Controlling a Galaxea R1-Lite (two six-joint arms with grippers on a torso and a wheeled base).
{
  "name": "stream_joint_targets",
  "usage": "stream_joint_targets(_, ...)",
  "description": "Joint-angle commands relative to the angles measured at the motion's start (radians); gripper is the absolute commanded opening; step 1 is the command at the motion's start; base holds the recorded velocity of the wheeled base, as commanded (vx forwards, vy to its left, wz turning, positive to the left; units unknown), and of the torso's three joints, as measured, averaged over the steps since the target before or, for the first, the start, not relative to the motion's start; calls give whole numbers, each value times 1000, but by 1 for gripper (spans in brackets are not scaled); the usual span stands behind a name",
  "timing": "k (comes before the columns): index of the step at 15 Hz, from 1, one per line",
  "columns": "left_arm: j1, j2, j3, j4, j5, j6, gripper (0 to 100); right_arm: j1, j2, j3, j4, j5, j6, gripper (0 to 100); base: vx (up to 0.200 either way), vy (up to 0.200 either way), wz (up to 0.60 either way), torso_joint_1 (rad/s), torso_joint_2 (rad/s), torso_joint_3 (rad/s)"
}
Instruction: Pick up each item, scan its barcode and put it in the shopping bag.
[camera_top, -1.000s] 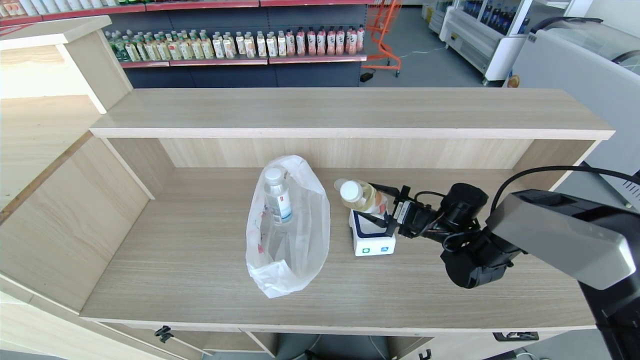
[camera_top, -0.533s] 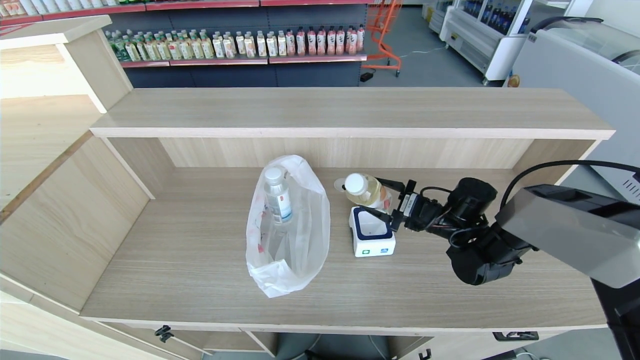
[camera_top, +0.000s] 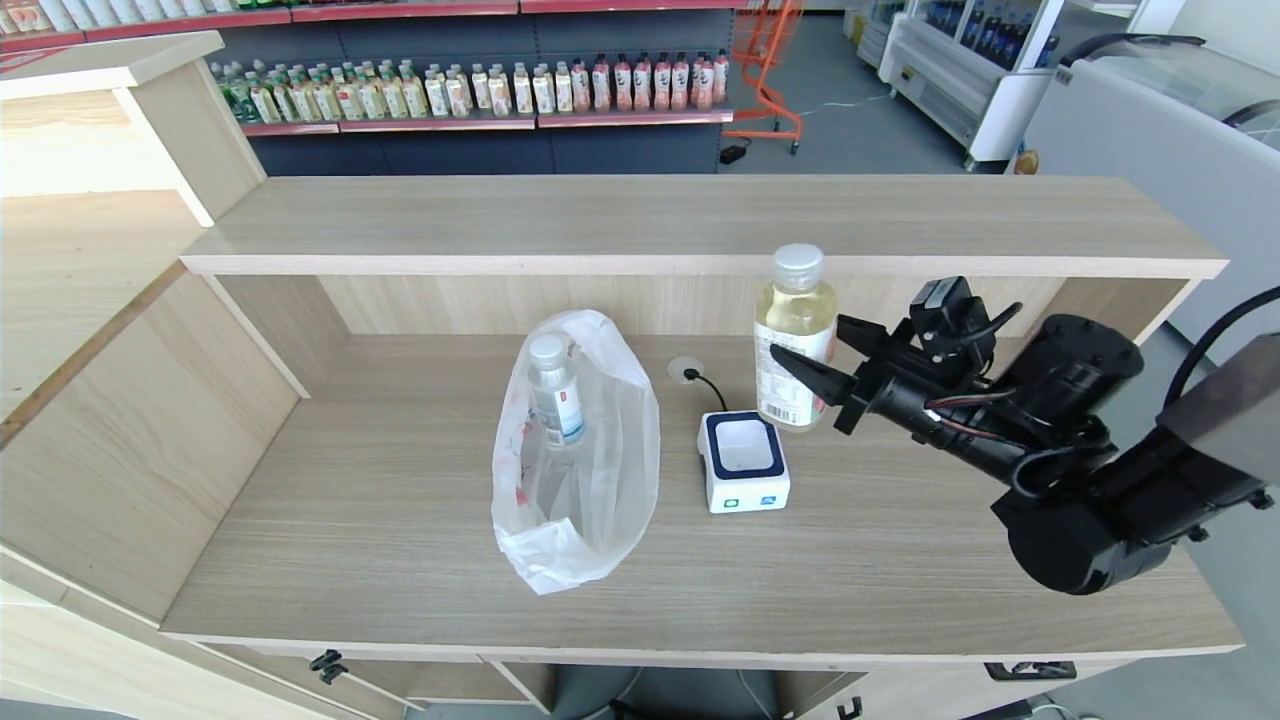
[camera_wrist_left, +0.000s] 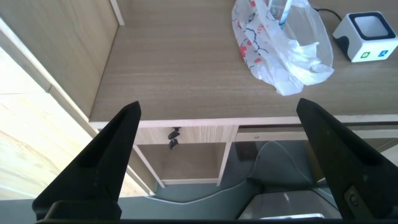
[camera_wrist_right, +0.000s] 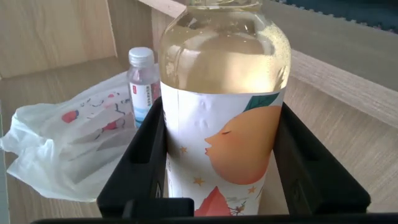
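Right hand (camera_top: 808, 338) clamped on bottle (camera_top: 796, 305), upright, over table (camera_top: 400, 560) beside scanner (camera_top: 743, 470); left hand (camera_wrist_left: 217, 109) open.

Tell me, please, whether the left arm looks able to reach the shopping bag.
Probably yes: the left gripper hangs open off the near edge of the counter, with nothing standing between it and the shopping bag. The right gripper, holding the bottle, is well aside.

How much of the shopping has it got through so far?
One water bottle already stands in the shopping bag. The right gripper holds a yellow drink bottle upright near the scanner; whether it has been scanned cannot be told. It has yet to go into the shopping bag.
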Motion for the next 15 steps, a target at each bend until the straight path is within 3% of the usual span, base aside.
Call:
stream_joint_targets(1, 0, 0, 0, 0, 0, 0, 100, 1, -47, 30, -1, -24, 16, 0, 0, 0, 0, 0, 0, 0)
stream_joint_targets(15, 0, 2, 0, 0, -2, 0, 100, 33, -136, 164, -1, -44, 49, 0, 0, 0, 0, 0, 0, 0)
